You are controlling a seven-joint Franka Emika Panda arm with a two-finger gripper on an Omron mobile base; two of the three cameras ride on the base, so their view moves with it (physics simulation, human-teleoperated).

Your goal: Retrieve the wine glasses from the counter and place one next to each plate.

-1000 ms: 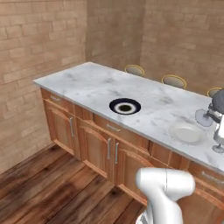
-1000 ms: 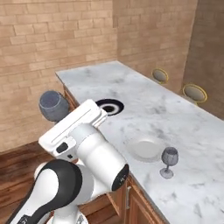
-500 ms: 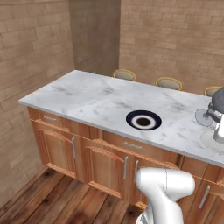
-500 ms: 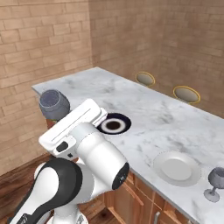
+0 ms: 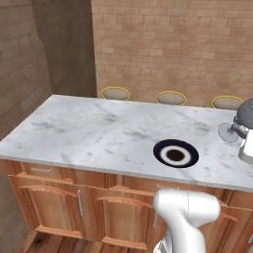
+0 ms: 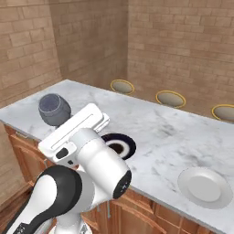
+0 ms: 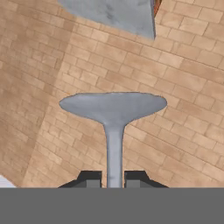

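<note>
From my left base view the whole scene has slid with the base, the navy plate [image 5: 176, 153] now farther from centre. From the right, the white plate [image 6: 204, 187] sits lower right. My pincer [image 7: 113, 178] clamps the wine glass [image 7: 113, 114] stem, held aloft.

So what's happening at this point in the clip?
The gripper is shut on the stem of a wine glass, carrying it roughly upright above the near edge of the marble island top. The navy plate and the white plate lie on that top, with no glass beside either in these views, so the carried glass is not yet placed.
</note>
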